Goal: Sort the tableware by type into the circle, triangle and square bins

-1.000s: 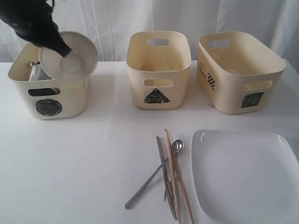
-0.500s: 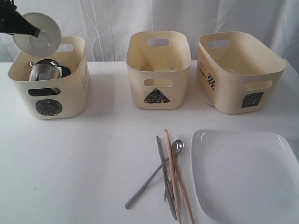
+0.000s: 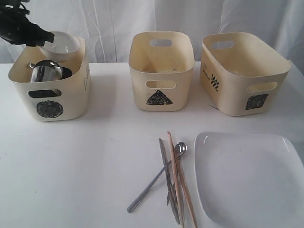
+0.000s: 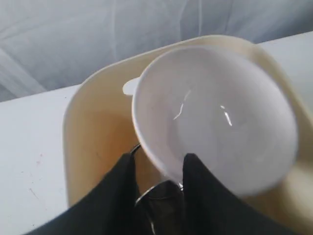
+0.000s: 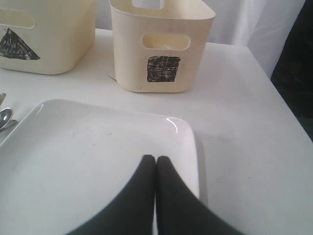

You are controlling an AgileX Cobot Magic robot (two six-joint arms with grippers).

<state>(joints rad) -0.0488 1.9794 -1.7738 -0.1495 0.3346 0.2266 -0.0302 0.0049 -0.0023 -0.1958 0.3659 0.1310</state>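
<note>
Left end effector [image 4: 159, 166], jaws parted, straddles the rim of the small white bowl [image 3: 59, 45] inside the circle bin [image 3: 71, 102]. Wooden chopsticks [image 3: 181, 183] lie on the tabletop [image 3: 85, 166], long axis front to back. Right end effector [image 5: 155, 159], closed and empty, hovers in front of the large white square plate [image 3: 247, 180], nearer both.

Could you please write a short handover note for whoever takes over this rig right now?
Left pincer: jaws apart around the small white bowl's rim, over the circle bin.
Right pincer: shut, empty, in front of the square plate.
Done: steel mug in the circle bin, bowl just inside its rim.
To do: chopsticks, spoon and other cutlery lie on the table beside the plate; nothing shows in the triangle bin or square bin.
</note>
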